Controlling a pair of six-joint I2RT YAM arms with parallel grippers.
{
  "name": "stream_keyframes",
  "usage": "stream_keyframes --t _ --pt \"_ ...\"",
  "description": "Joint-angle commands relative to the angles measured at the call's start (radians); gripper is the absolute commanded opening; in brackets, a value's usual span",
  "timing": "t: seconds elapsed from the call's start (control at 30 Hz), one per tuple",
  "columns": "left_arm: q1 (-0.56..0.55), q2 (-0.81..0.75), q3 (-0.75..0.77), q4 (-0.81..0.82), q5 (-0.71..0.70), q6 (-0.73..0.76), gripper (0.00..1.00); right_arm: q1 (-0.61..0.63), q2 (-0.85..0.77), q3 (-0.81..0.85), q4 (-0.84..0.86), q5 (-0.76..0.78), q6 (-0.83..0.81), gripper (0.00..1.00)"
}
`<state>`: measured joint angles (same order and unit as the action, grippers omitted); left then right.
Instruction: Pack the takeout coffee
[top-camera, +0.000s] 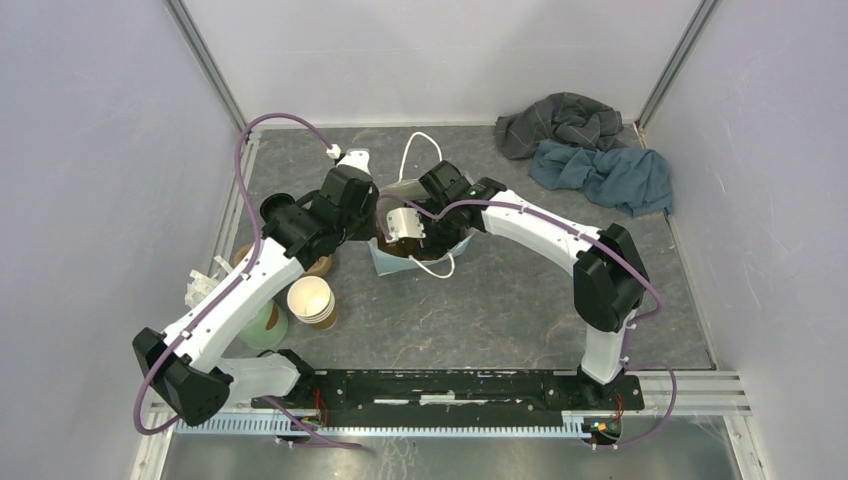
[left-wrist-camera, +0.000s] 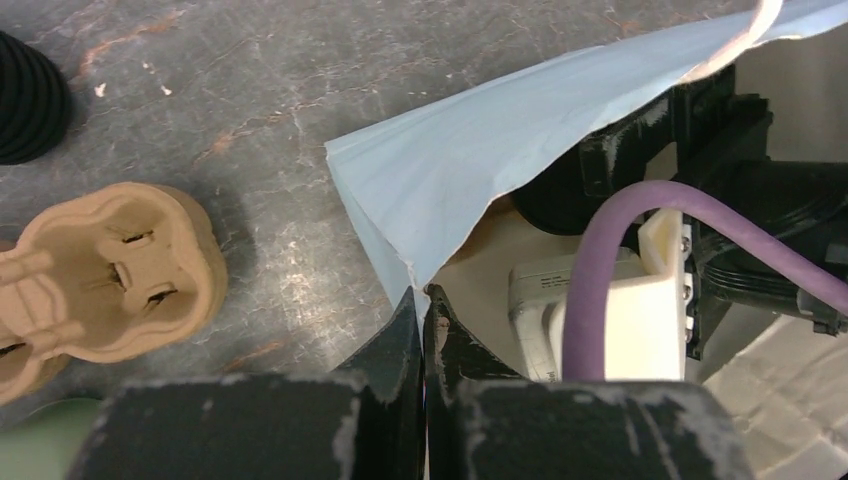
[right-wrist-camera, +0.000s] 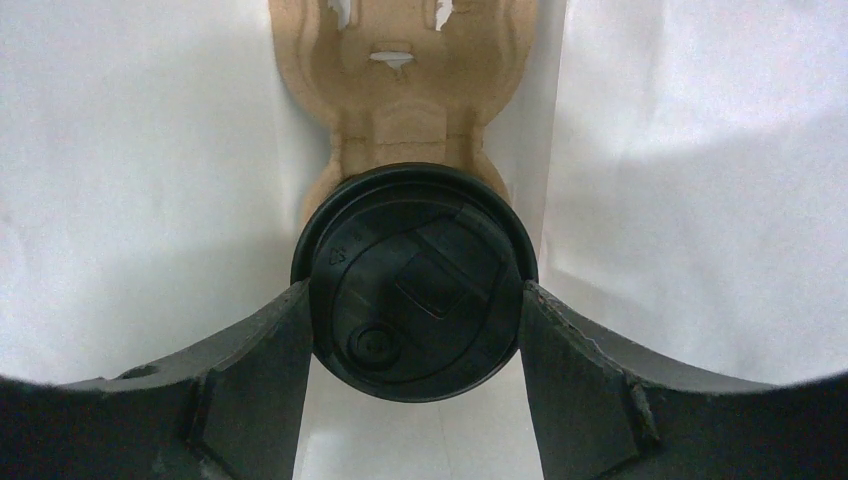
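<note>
The right jaws clasp the takeout coffee (right-wrist-camera: 415, 285) by its black lid, one finger (right-wrist-camera: 255, 370) against each side. The cup is at the near pocket of a cardboard carrier (right-wrist-camera: 400, 110) inside the pale blue paper bag (top-camera: 385, 262), which stands mid-worktop (top-camera: 500, 310); whether it is fully seated cannot be told. The left jaws are closed tight on the bag's rim, pinching the paper. Left of the bag are a second carrier (left-wrist-camera: 100, 270), a stack of lidless cups (top-camera: 312, 300) and a green cup (top-camera: 270, 326).

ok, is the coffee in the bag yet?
In. The right gripper holds the coffee by its lid, with white bag walls on both sides.
</note>
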<state>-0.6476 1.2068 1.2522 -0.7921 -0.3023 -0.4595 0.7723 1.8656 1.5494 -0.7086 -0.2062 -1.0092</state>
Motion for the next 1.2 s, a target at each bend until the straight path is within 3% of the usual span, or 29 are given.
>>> stream_keyframes --t 0.0,0.4,0.73,1.1,1.13,1.17 --pt "0.019 0.02 0.042 -0.023 -0.049 -0.023 0.02 -0.018 0.097 -0.051 -0.051 0.085 0.037 0.0" --pt "0.059 0.106 0.098 -0.038 -0.041 0.002 0.02 -0.036 0.182 -0.067 -0.024 0.121 0.049 0.0" --pt "0.065 0.15 0.132 -0.038 -0.047 0.026 0.02 -0.053 0.189 -0.029 -0.034 0.049 0.08 0.02" --pt "0.073 0.143 0.106 -0.05 -0.025 0.009 0.02 -0.052 0.068 0.095 -0.049 -0.056 0.193 0.5" --pt "0.074 0.146 0.107 -0.054 -0.02 0.009 0.02 -0.05 0.061 0.102 -0.05 -0.059 0.205 0.61" --pt "0.076 0.148 0.107 -0.056 -0.013 0.007 0.02 -0.05 0.05 0.108 -0.051 -0.063 0.215 0.95"
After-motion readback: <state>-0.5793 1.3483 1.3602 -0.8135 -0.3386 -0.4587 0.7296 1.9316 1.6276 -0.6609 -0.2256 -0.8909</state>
